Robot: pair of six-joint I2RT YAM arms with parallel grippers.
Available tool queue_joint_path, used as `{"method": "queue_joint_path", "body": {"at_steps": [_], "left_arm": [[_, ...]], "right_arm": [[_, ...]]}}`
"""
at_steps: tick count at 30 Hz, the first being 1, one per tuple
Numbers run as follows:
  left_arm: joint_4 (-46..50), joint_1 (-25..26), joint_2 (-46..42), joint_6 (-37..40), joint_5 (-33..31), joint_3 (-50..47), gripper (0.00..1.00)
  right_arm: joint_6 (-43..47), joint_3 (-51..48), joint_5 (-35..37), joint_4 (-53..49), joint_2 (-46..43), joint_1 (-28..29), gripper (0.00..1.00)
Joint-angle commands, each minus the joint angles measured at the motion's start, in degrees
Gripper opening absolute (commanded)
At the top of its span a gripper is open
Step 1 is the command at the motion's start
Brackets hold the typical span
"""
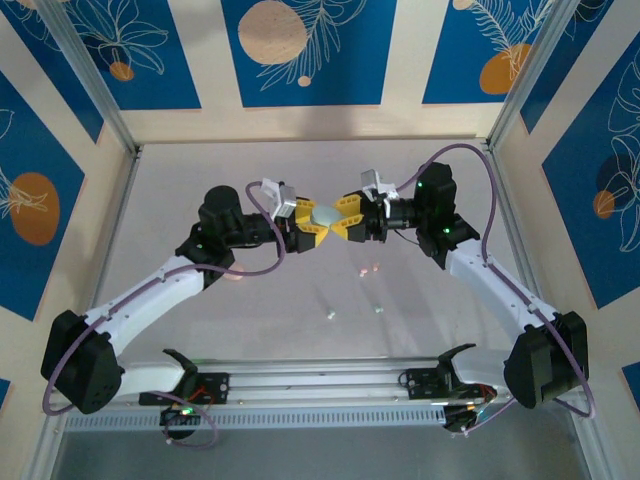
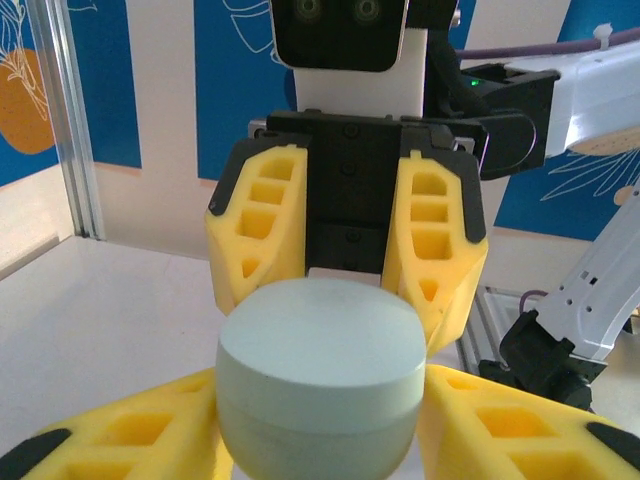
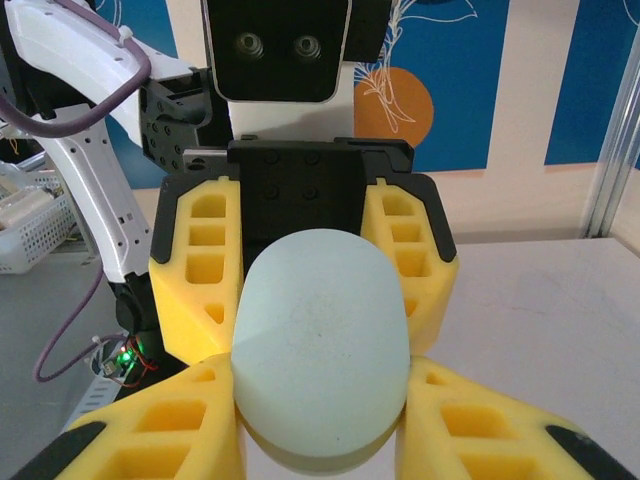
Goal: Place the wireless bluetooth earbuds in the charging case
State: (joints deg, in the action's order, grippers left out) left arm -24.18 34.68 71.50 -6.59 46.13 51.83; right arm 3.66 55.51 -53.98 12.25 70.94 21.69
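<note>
The charging case (image 1: pixel 325 217) is a pale mint pebble, closed, held in the air above the middle of the table. My left gripper (image 1: pixel 314 224) is part open around it from the left and my right gripper (image 1: pixel 339 222) is shut on it from the right, their yellow fingers meeting around it. In the left wrist view the case (image 2: pixel 318 370) sits between my left gripper (image 2: pixel 318 405), with the right gripper's fingers (image 2: pixel 437 240) behind it. In the right wrist view the case (image 3: pixel 320 340) fills the right gripper (image 3: pixel 320 405). Two pale earbuds (image 1: pixel 328 314) (image 1: pixel 378 310) lie on the table nearer the bases, two faint pink ones (image 1: pixel 366 270) beyond them.
An aluminium rail (image 1: pixel 320 375) runs along the near edge between the arm bases. Metal frame posts (image 1: pixel 95 75) (image 1: pixel 530 75) and patterned walls close in the table (image 1: pixel 200 180) on three sides. A white basket (image 3: pixel 30 230) stands off the table.
</note>
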Motion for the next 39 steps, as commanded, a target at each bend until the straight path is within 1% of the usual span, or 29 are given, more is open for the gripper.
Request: {"method": "queue_joint_path", "body": {"at_steps": [1, 5, 8, 11, 13, 15, 20, 23, 27, 33, 35, 39], "left_arm": [[-2.7, 0.0, 0.5, -1.0, 2.5, 1.9, 0.48], [-2.3, 0.0, 0.9, -1.4, 3.4, 2.3, 0.45], [-1.4, 0.0, 1.0, -1.0, 3.5, 2.4, 0.45], [-1.1, 0.0, 1.1, -0.4, 3.3, 2.2, 0.51], [-0.8, 0.0, 0.9, 0.0, 3.4, 2.2, 0.52], [-0.8, 0.0, 1.0, 0.3, 3.5, 2.2, 0.52], [-0.8, 0.0, 0.9, 0.2, 4.1, 2.5, 0.43], [-0.8, 0.0, 0.8, 0.7, 4.0, 2.2, 0.44], [-0.5, 0.0, 0.4, 1.7, 3.8, 1.9, 0.48], [0.3, 0.0, 0.6, 1.9, 4.1, 2.3, 0.46], [0.6, 0.0, 0.6, 1.9, 4.1, 2.5, 0.44], [1.0, 0.0, 0.7, 1.8, 4.4, 2.9, 0.36]], "right_arm": [[1.7, 1.5, 0.6, -1.1, -1.2, 0.4, 0.35], [1.4, 1.4, 0.8, -0.5, -1.2, 0.4, 0.35], [0.8, 1.3, 0.8, 0.3, -1.4, 0.4, 0.35], [0.4, 1.1, 0.8, 0.7, -1.5, 0.3, 0.35], [0.3, 1.0, 0.9, 0.8, -1.5, 0.3, 0.35], [0.1, 1.0, 0.8, 0.8, -1.5, 0.2, 0.35], [0.1, 1.0, 0.8, 0.6, -1.3, 0.2, 0.35], [-0.3, 1.0, 0.8, 0.8, -1.3, 0.2, 0.35], [-0.7, 1.1, 0.5, 1.0, -1.3, 0.0, 0.35], [-1.4, 1.0, 0.2, 1.4, -1.2, -0.1, 0.35], [-1.4, 1.0, 0.2, 1.5, -1.2, -0.2, 0.35], [-1.6, 1.0, 0.3, 1.5, -1.1, -0.2, 0.35]]}}
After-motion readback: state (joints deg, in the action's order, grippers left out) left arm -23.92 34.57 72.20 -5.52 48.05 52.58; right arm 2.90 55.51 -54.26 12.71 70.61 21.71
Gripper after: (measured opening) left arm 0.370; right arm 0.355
